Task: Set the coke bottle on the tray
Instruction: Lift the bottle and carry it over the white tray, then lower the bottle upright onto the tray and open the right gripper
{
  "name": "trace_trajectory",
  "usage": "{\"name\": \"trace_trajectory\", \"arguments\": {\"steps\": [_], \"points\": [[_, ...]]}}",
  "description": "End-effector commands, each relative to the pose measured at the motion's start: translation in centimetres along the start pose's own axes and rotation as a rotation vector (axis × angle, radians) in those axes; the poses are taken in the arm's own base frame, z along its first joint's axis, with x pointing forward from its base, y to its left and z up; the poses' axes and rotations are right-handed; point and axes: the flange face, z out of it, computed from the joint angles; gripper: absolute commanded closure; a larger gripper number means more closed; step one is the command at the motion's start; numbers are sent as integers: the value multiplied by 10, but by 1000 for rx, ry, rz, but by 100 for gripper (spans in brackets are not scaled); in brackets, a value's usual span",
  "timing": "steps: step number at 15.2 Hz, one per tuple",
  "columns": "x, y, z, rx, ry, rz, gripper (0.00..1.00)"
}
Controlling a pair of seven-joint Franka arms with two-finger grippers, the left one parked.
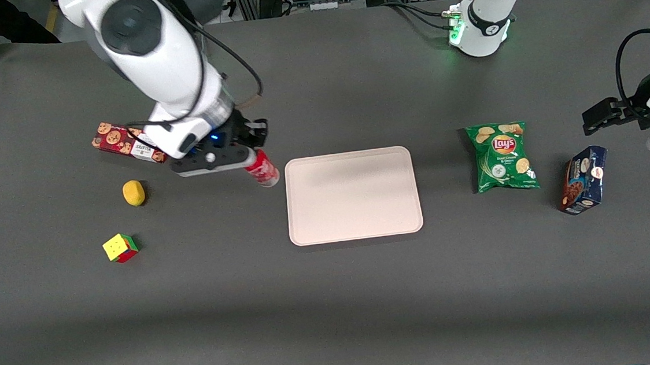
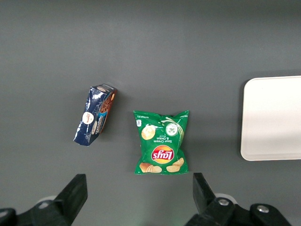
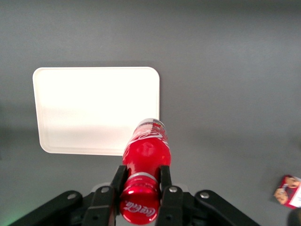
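While above the table beside the tray (image 1: 353,195), tool (image 3: 141,181) clamped on coke bottle (image 3: 146,153) neck.

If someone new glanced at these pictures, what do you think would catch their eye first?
Probably the gripper, shut on the red coke bottle and holding it off the table just beside the tray, toward the working arm's end. The pale tray itself stands out next, bare in the middle of the dark table. After that, the green chips bag toward the parked arm's end draws the eye.
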Motion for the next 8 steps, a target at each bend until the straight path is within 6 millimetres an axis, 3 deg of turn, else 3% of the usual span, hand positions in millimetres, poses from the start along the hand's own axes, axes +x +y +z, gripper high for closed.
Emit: {"name": "trace_trajectory", "arguments": {"steps": [1,4,6,8], "points": [[14,-33,23,-20,13,47,100],[21,-54,59,3,31,86,100],[16,-64,95,11,36,88,100],[14,-64,127,5,40,82,100]]}}
